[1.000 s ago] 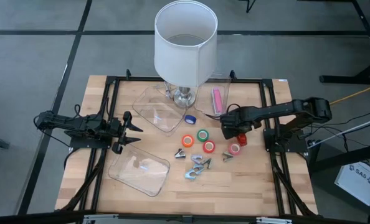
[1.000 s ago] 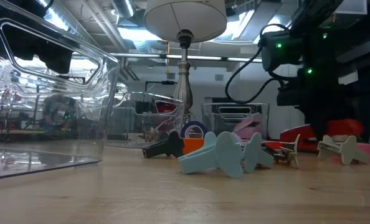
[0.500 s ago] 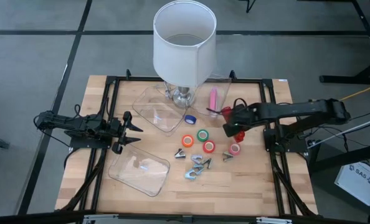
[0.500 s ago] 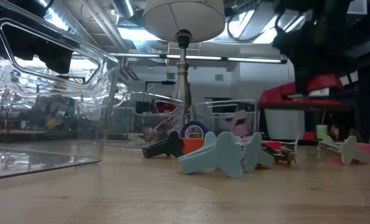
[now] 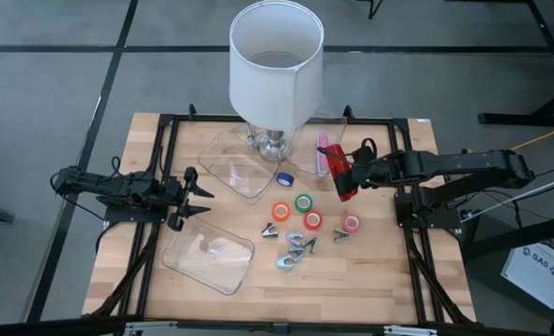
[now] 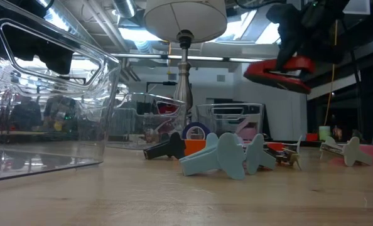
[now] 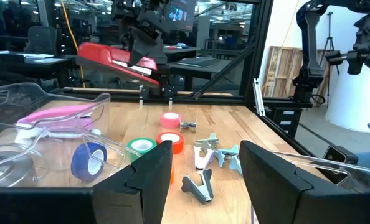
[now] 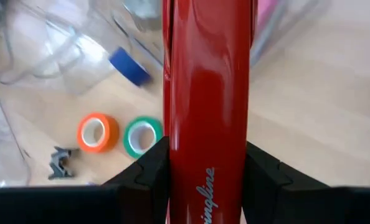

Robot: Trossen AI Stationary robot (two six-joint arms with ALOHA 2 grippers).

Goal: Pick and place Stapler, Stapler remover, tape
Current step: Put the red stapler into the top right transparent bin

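Stapler (image 5: 343, 178), glossy red, hangs above the table (image 5: 389, 280) pinched in the right end effector (image 5: 356, 173), just beside a clear bin holding a pink stapler (image 5: 323, 149). Only the right wrist view shows script lettering along its top, with the dark fingers (image 8: 266, 174) pressed on both sides. From the low view it tilts nose-down, well clear of the wood. Beneath lie tape rolls: blue (image 5: 283, 178), orange (image 5: 282, 211), green (image 5: 303, 203), pink (image 5: 352, 223), and claw-shaped staple removers (image 5: 296, 250). The left end effector (image 5: 195, 198) waits spread near an empty clear tray (image 5: 207, 257).
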